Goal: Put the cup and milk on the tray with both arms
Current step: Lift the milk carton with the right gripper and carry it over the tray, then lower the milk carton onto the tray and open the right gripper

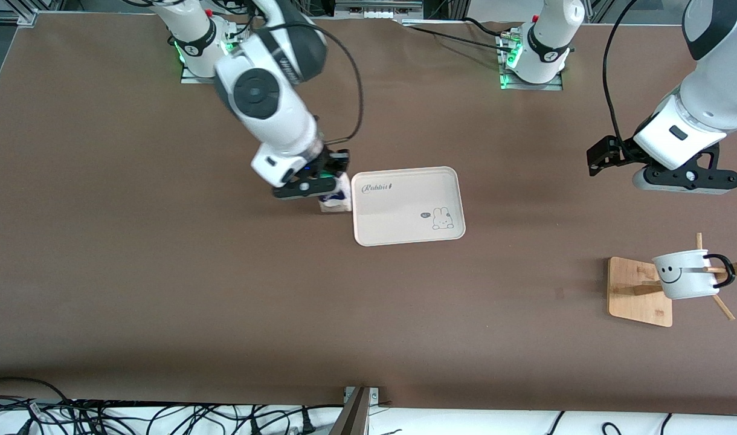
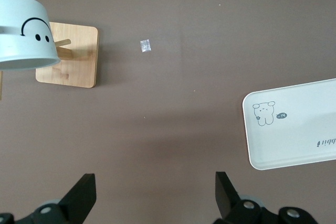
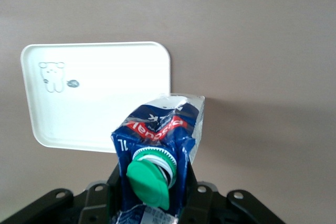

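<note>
My right gripper is shut on the milk, a dark-blue and white carton with a green cap. It holds the carton by its upper part, just beside the cream tray at the rim toward the right arm's end. The tray has nothing on it. The cup, white with a smiley face, hangs tilted on a peg of a wooden rack toward the left arm's end of the table. My left gripper hangs open and empty in the air, over bare table between rack and tray; the cup shows off to one side.
The wooden rack base lies nearer the front camera than the tray, with pegs sticking out past the cup. A small scrap lies on the brown table near the rack base. Cables run along the table's front edge.
</note>
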Tool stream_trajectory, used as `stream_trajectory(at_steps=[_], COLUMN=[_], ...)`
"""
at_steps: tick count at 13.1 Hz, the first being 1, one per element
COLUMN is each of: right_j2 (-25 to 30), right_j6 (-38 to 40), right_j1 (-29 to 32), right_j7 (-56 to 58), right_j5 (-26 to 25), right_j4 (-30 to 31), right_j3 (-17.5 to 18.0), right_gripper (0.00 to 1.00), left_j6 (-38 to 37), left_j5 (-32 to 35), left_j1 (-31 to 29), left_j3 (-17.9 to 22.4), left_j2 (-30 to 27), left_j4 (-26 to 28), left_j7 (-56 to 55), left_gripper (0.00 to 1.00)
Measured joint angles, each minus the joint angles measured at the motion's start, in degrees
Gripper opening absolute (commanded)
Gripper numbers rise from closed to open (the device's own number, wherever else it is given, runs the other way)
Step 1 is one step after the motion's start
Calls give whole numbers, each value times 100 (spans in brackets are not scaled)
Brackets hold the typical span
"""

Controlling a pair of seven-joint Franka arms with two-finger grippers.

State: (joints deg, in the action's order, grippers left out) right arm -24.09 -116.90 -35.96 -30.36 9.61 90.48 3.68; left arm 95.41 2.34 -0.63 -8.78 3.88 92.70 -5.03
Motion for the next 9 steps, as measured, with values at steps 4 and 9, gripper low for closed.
stream_trajectory(at_steps=[4,9], right_j2=[-474,-610], right_j6=[-607,-786], right_j1=[-406,-631], right_j7=[-172,-172], right_j5=[-6,-162], right_j4=[-64,-110], right_j3=[-5,-10], right_gripper=[47,48], left_j6=[0,0], left_j5=[0,0], left_j1=[0,0], left_j3=[1,0], left_j2=[7,9], left_j4=[-2,-4], left_j7=[0,0], left_gripper=[100,100])
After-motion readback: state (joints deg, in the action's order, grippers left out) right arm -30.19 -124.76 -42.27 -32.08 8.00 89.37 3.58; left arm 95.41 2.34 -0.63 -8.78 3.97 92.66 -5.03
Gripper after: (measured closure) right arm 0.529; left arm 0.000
